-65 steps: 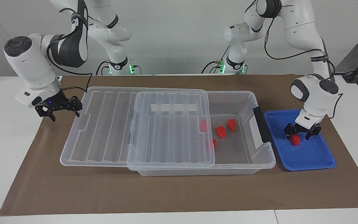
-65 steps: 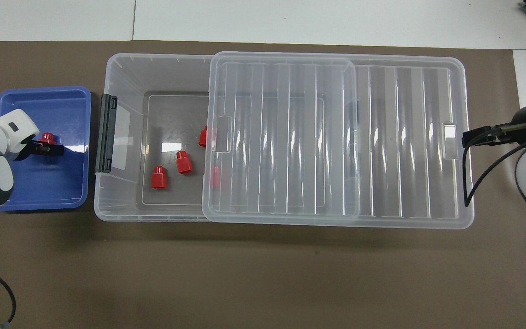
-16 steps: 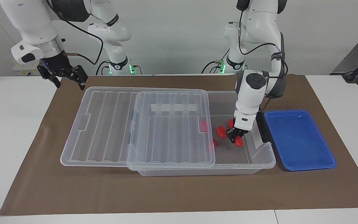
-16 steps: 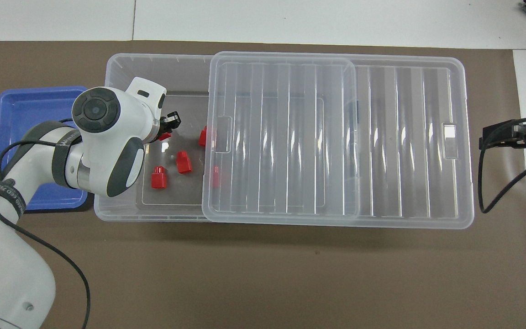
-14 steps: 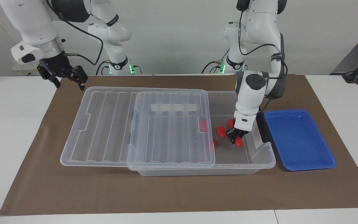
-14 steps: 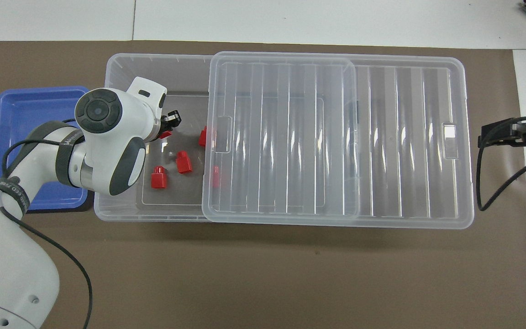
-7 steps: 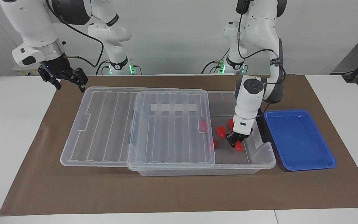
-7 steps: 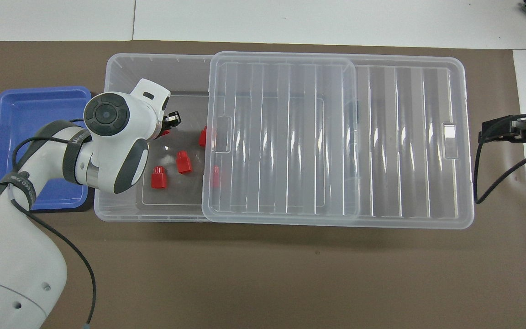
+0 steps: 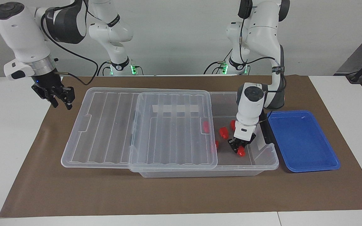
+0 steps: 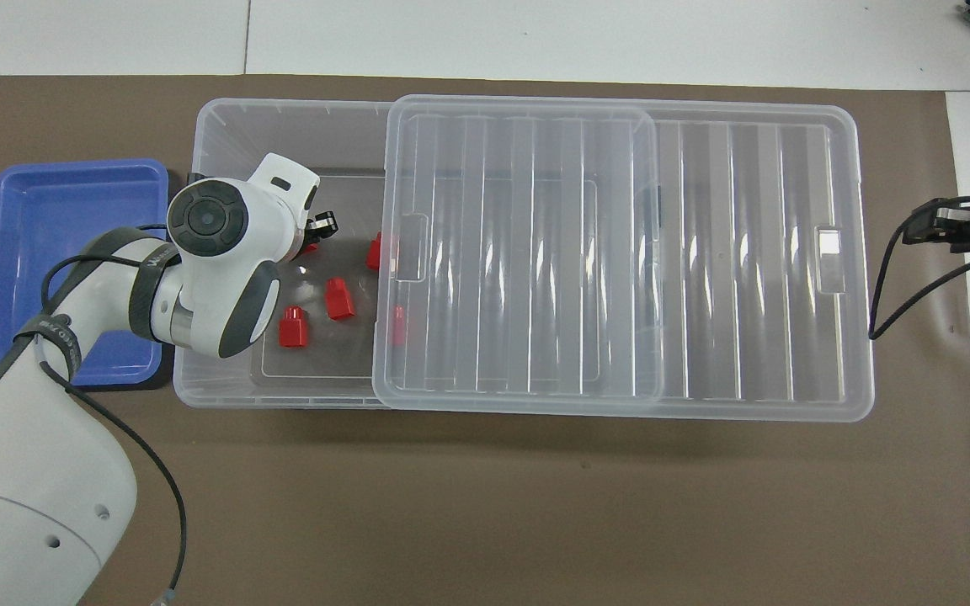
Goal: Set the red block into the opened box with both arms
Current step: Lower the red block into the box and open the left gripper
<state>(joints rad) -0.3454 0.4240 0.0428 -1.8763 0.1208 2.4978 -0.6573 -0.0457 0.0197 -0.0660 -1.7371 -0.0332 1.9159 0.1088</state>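
The clear box (image 9: 264,164) lies on the brown mat, its ribbed lid (image 9: 137,131) slid toward the right arm's end so the end by the black latch stands open. My left gripper (image 9: 238,148) reaches down into that open end, shut on a red block (image 9: 240,153) held low over the box floor. From overhead the left arm's wrist hides most of the left gripper (image 10: 318,236) and the red block (image 10: 309,247). My right gripper (image 9: 62,103) hangs open and holds nothing, over the table off the lid's end; it shows as the right gripper (image 10: 923,229) overhead.
Several more red blocks lie on the box floor, two in the open (image 9: 223,132) (image 9: 233,124) and two at the lid's edge (image 9: 205,126) (image 9: 215,145). A blue tray (image 9: 303,147) with nothing in it sits beside the latch end, toward the left arm's end.
My left gripper has moved across from the blue tray into the box with the red block. My right gripper has stayed about where it was, its fingers drawn closer together.
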